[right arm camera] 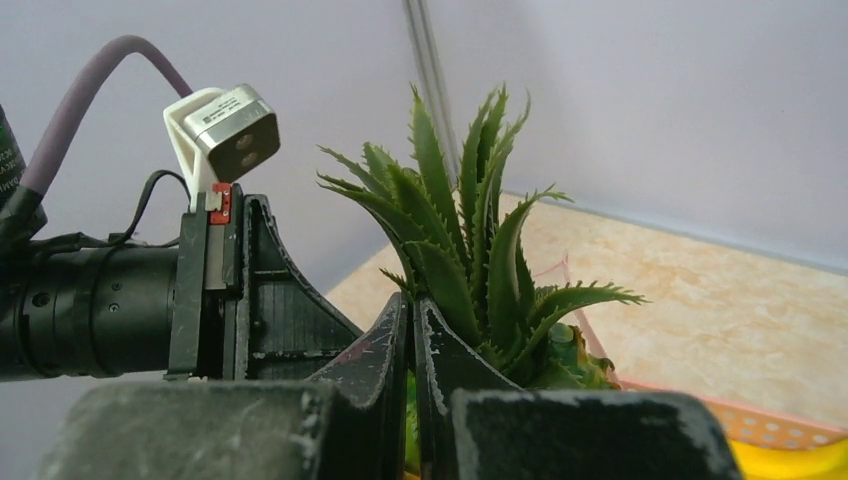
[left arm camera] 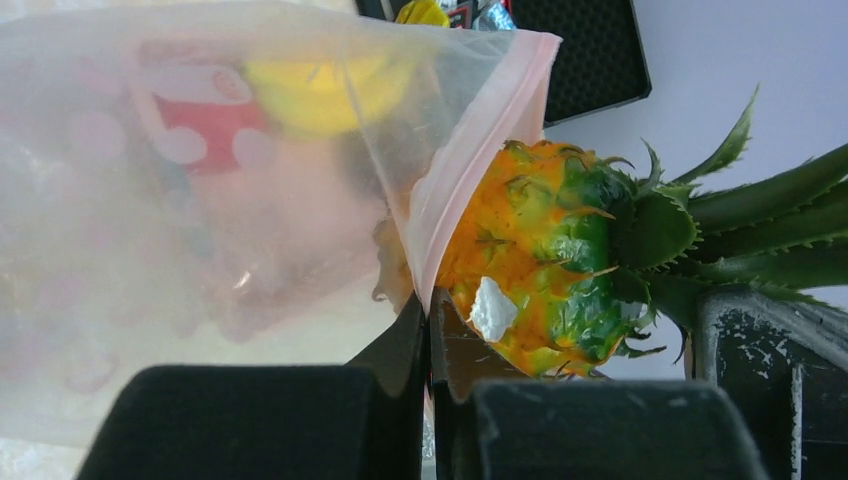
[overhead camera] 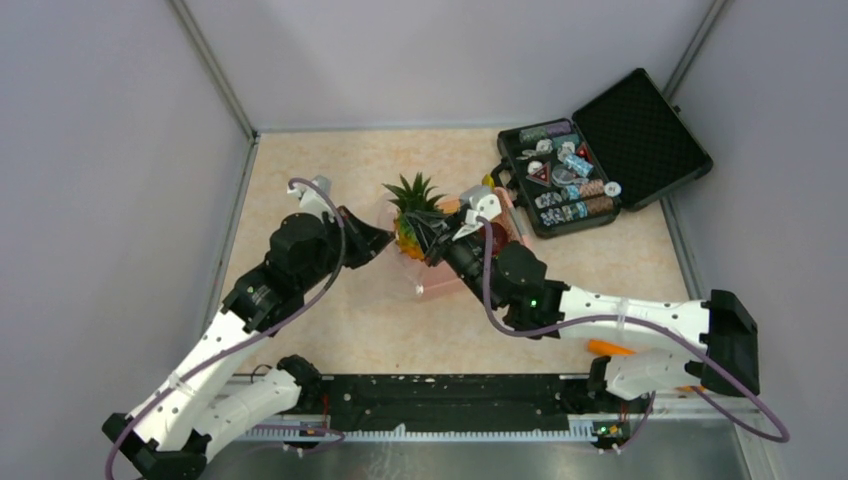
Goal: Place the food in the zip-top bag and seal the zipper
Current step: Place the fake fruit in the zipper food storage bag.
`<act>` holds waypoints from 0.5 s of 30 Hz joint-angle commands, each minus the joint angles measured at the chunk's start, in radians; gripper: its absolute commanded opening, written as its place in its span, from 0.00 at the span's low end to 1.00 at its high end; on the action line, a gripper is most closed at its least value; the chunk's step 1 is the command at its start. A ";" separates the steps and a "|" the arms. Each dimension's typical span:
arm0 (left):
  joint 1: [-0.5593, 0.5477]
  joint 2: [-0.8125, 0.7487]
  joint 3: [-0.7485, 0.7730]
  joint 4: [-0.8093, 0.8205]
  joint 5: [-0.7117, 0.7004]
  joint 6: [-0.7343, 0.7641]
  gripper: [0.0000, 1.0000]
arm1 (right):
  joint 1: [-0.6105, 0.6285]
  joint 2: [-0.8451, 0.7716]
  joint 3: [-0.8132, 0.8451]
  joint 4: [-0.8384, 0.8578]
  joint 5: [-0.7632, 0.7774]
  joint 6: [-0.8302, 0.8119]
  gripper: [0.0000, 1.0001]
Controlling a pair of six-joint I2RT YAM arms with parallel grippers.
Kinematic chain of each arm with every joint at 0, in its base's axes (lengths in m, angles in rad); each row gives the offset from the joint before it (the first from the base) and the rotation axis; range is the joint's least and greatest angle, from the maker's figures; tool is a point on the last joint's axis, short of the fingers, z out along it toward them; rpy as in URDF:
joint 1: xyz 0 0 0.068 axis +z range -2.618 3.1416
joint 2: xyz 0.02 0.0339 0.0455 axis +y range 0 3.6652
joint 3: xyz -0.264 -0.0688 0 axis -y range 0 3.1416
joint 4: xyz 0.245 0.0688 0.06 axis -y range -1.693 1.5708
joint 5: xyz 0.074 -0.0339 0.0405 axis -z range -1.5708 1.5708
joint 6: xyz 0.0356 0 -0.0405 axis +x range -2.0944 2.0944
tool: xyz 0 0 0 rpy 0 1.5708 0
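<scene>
Left hand point(left arm camera: 430, 345) is pinching shut on the zipper point(left arm camera: 470, 170), holding up the zip-top bag point(left arm camera: 200, 200), banana point(left arm camera: 320, 90) behind it; my right hand point(right arm camera: 412, 340) is gripping the pineapple point(left arm camera: 540, 260) by its leaves, base at the mouth. Am judging: keep lip taut, feed it straight in, slow.

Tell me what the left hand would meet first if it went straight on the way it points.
Most likely the pineapple. The left hand, shut on the zipper of the zip-top bag, points at its orange body close ahead, though depth is unclear.
</scene>
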 commanded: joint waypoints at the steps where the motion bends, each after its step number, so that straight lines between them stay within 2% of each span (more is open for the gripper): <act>1: 0.003 -0.032 -0.039 0.176 0.075 -0.073 0.00 | -0.044 0.011 0.076 -0.211 -0.107 0.082 0.00; 6: 0.004 -0.088 -0.048 0.186 0.033 -0.085 0.00 | -0.062 -0.032 0.035 -0.214 0.209 0.247 0.00; 9: 0.005 -0.101 -0.012 0.119 -0.038 -0.037 0.00 | -0.063 -0.036 0.044 -0.210 0.257 0.212 0.00; 12: 0.005 -0.074 0.009 0.080 -0.033 -0.020 0.00 | -0.063 -0.015 0.079 -0.241 0.295 0.206 0.00; 15: 0.005 -0.046 -0.014 0.089 -0.011 -0.043 0.00 | -0.061 -0.019 0.061 -0.159 0.158 0.205 0.00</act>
